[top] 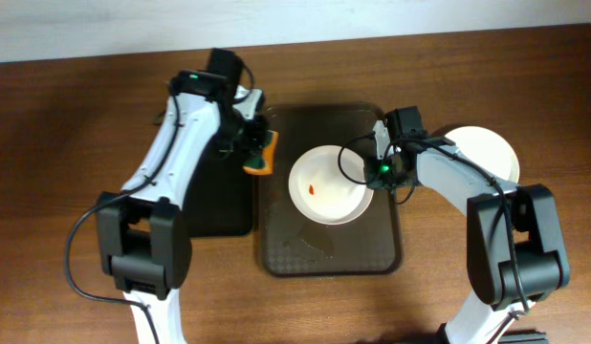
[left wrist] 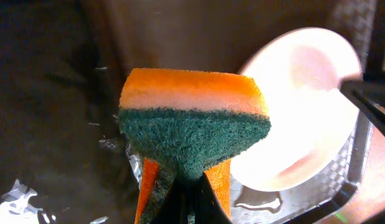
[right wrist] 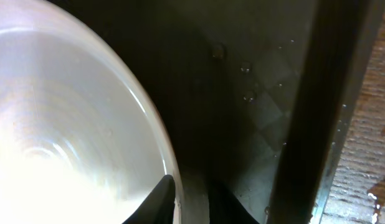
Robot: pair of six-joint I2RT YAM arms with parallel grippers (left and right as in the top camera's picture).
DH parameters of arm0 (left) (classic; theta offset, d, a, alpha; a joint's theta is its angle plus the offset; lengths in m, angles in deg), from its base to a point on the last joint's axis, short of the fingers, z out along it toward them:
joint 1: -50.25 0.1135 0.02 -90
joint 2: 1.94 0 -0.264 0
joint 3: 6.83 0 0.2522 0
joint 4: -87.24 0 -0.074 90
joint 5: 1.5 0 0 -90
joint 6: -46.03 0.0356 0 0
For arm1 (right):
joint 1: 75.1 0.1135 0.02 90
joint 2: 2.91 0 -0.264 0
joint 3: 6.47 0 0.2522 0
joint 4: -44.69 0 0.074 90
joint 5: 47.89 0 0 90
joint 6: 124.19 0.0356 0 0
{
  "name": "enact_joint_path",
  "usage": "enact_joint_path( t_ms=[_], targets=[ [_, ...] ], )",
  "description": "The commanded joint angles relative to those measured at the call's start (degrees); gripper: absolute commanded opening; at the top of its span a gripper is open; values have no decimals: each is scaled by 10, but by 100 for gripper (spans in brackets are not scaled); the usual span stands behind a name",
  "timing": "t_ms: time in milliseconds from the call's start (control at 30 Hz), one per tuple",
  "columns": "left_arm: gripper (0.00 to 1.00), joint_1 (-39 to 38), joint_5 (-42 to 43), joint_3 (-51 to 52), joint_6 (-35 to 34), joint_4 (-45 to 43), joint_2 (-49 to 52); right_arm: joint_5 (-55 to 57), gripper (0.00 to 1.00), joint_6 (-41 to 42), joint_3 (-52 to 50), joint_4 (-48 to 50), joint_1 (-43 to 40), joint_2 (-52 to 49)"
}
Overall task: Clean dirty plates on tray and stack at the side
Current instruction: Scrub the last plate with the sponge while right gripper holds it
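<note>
while the left gripper [top: 256, 146] clamps a scouring sponge [top: 266, 155] at the tray's [top: 324, 250] left edge, the right gripper [top: 376, 173] is closing on a spotted plate's [top: 329, 199] rim.

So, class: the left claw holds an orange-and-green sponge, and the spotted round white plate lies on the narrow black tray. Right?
Not quite. The overhead view shows the spotted round white plate lying on the large dark brown rectangular tray, not the narrow black tray. The left claw does hold the orange-and-green sponge.
</note>
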Motion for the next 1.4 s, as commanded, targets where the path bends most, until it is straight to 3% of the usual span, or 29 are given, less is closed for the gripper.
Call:
enact_joint_path(
  t_ms=[0, 100, 133, 200, 267, 300, 400, 700, 800, 833, 1033, 1100, 1167, 1367],
  targets=[
    [0, -21, 19, -10, -20, -15, -21, 57, 4, 71, 3, 14, 1, -17],
    [0, -45, 19, -10, -48, -35, -21, 74, 4, 161, 3, -1, 2, -16],
    [0, -54, 19, -10, -62, -44, -21, 67, 14, 162, 5, -4, 2, -14],
    [0, -74, 19, -10, -66, -71, -20, 62, 27, 129, 15, -2, 1, -11],
    [0, -104, -28, -10, -103, -96, -17, 62, 29, 42, 27, 19, 2, -11],
    [0, -112, -39, -10, -114, -102, -15, 62, 29, 24, 27, 20, 2, -12],
    [0, -137, -41, -9, -135, -139, 5, 63, 4, 26, 24, 5, 2, -26],
    [0, -164, -36, -9, -193, -181, 121, 66, 4, 65, 25, -2, 2, -30],
    [0, -164, 70, -9, -192, -205, 164, 66, 4, 65, 25, -3, 2, -30],
    [0, -164, 64, -9, -192, -202, 170, 66, 4, 65, 25, -4, 2, -30],
    [0, -143, -130, -29, -197, -108, 181, 64, 4, 65, 25, -12, 2, -30],
    [0, -143, -308, -77, -196, -35, 181, 64, 4, 65, 25, -17, 2, -30],
    [0, -148, -406, -101, -194, -3, 181, 64, 4, 65, 25, -21, 2, -30],
    [0, -155, -518, -189, -195, 101, 181, 66, 4, 80, 25, -30, 2, -30]
  ],
)
